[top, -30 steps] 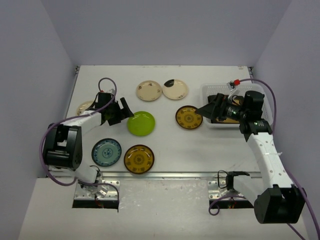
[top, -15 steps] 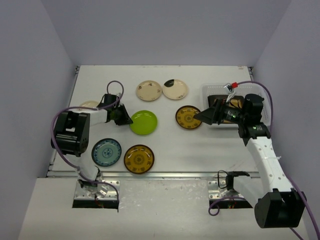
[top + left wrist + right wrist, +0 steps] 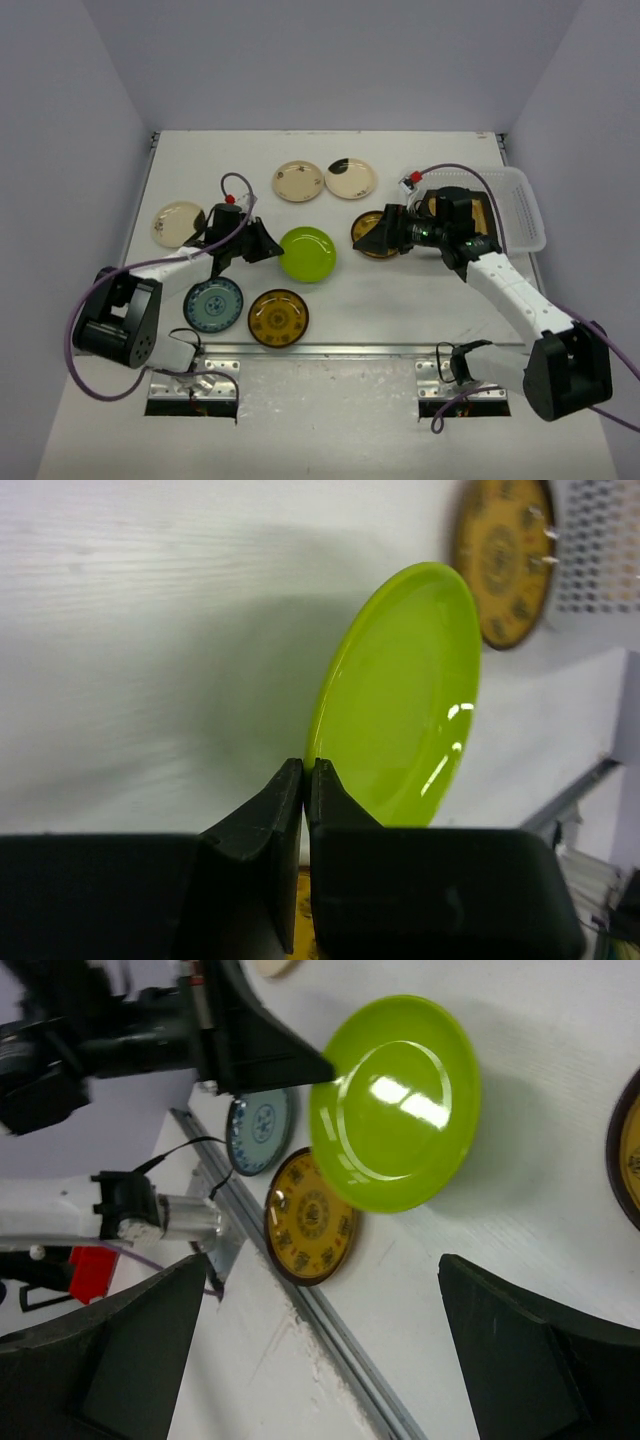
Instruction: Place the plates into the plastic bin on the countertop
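pale lavender panels box it all in: back wall (image 3: 330, 60), left wall (image 3: 60, 150), right wall (image 3: 590, 110). the countertop (image 3: 400, 295) is matte off-white, with a metal strip (image 3: 350, 350) along its near edge and a whitish ledge (image 3: 330, 430) below that. light's soft and even, shadows faint.

Left fingers (image 3: 285, 1057) pinch lime plate (image 3: 400, 1100) rim.

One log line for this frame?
left gripper: shut on lime plate rim, plate tilted up | right gripper: open beside amber plate near bin
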`<state>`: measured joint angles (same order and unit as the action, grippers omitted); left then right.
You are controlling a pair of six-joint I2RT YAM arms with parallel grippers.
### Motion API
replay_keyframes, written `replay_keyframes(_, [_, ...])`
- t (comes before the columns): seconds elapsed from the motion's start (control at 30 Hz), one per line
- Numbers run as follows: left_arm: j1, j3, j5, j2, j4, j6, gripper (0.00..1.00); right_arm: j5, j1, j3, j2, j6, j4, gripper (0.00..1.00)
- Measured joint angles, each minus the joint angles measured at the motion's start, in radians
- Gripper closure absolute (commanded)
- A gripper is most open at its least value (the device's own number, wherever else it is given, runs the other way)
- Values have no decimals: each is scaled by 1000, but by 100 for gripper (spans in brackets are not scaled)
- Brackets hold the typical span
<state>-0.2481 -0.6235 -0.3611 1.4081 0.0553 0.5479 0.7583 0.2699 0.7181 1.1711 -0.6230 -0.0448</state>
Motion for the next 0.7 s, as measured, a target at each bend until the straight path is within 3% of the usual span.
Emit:
replay_keyframes(0.1, [-25,16,-38,-116,20,35,100,-78,24,2,81,14,-1,1])
replay_keyframes(0.23, [-25,22,-65,-230,40,65,100,-129,49,2,145,32,11,22])
replay_keyframes(0.47, [-27,22,-126,-273,42,86,100,-93,112,3,212,13,94,24])
replay_keyframes(0.53, [-28,22,-131,-273,36,86,100,-75,122,3,214,-11,139,35])
replay_keyframes(0.6, [-28,22,-139,-273,30,86,100,-62,127,3,214,-37,183,59])
replay_keyframes(0.63, [-28,22,-145,-273,30,87,100,-58,127,2,214,-50,202,65])
replay_keyframes(0.7, [-28,22,-159,-274,31,90,100,-52,127,1,214,-75,236,90])
